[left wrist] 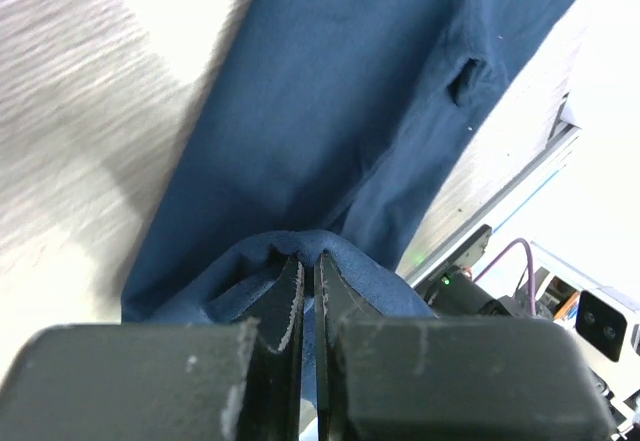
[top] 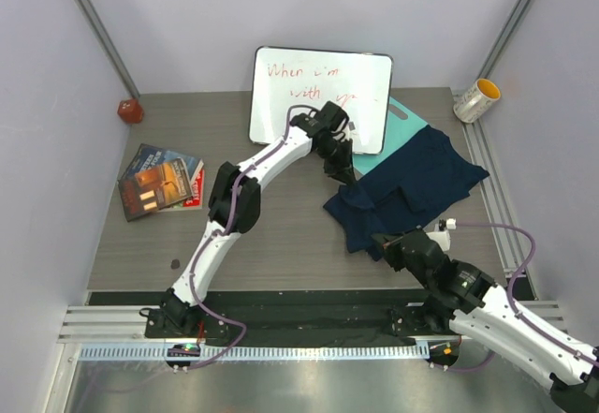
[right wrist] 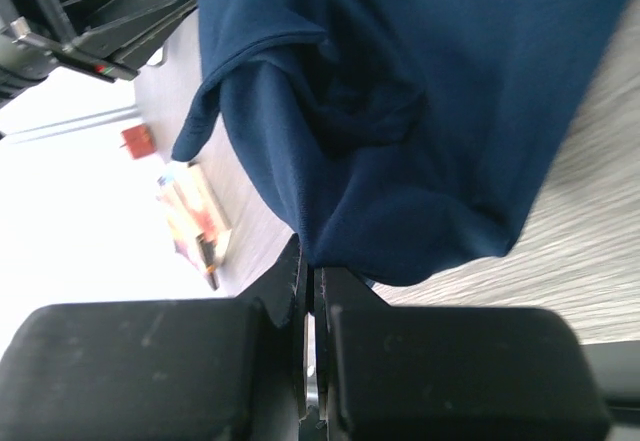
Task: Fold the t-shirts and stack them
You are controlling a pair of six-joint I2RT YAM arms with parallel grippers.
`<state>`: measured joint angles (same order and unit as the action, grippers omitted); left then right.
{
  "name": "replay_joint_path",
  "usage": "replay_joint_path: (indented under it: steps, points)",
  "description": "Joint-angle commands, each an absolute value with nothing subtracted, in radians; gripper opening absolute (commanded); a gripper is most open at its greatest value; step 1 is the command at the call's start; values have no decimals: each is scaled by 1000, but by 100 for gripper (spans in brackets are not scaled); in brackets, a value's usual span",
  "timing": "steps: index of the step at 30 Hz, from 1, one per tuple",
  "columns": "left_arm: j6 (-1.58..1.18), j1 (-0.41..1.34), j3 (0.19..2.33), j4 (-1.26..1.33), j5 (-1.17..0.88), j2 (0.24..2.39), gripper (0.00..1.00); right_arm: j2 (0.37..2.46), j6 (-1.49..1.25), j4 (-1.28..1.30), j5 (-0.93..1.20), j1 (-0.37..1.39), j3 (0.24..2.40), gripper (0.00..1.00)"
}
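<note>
Fabric of the t-shirt (top: 421, 184) sits in both pairs of jaws: left gripper (left wrist: 309, 261) clamped on a fold at its left edge, right gripper (right wrist: 308, 266) clamped on its near hem; its far corner overlaps a teal board (top: 398, 113). What a tipped cup (top: 477, 100) holds cannot be told

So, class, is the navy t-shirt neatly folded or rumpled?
Rumpled: the t-shirt lies bunched and creased, its edges pinched by the shut left gripper and right gripper.

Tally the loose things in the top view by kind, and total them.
Shirt pile: 1
Books: 3
Whiteboard: 1
Teal board: 1
Cup: 1
Red lump: 1
Total: 8
</note>
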<state>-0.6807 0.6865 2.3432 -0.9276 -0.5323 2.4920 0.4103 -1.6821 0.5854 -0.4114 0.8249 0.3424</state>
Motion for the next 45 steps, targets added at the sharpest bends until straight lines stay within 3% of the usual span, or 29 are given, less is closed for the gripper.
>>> replay_joint_path:
  steps: [1,17,20,24,26,30,36,45]
  points:
    - [-670,695,2396,-864,-549,2526,1,445,-1726,615,-495,822,331,1]
    - [-655,700,2427,-821,-476,2572,2,476,-1814,643,-660,822,315,2]
    - [-658,695,2427,-822,-479,2592,8,482,-1842,643,-658,821,293,17]
    - [-646,693,2410,-815,-483,2599,24,511,-1830,646,-657,822,296,45]
    - [-643,692,2396,-801,-483,2596,32,537,-1816,646,-661,824,313,54]
    - [-643,684,2388,-793,-462,2585,40,584,-1781,646,-675,822,350,61]
    - [-637,650,2349,-790,-440,2533,40,650,-1730,644,-687,819,442,68]
    - [-604,606,1994,-709,-408,2274,40,805,-1583,641,-617,818,598,70]
